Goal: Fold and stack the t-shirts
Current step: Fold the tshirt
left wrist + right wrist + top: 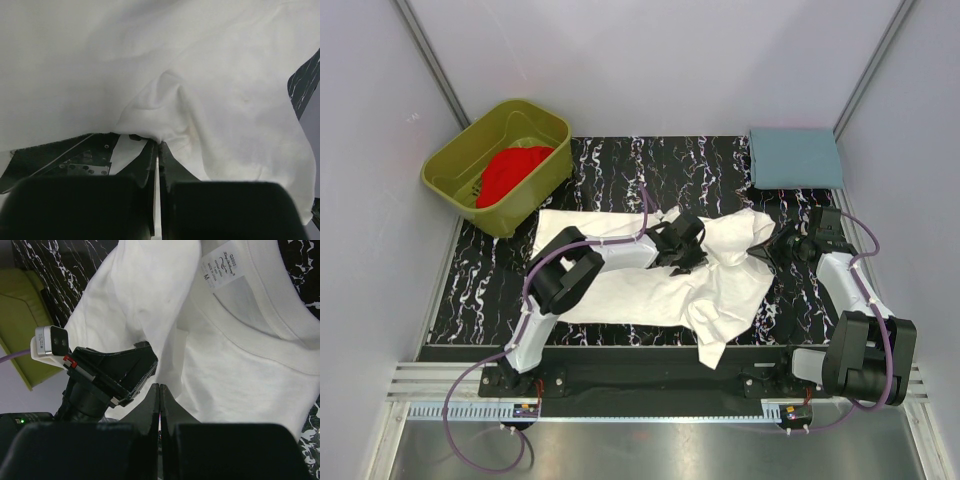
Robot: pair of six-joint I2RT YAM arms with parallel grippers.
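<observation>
Centrally, the white t-shirt [640,290] lies crumpled on the black marbled table [620,160], its neck label [225,267] showing at the collar. The left gripper [157,145] sits on the shirt's middle, fingers pressed together on a small puckered ridge of cloth. The right gripper [160,388] is at the shirt's right edge, also closed, and the fabric there draws to a point at its tips. A red t-shirt [513,172] lies bunched inside the green tub [545,185] at the far left. A folded blue cloth [795,158] lies at the far right.
</observation>
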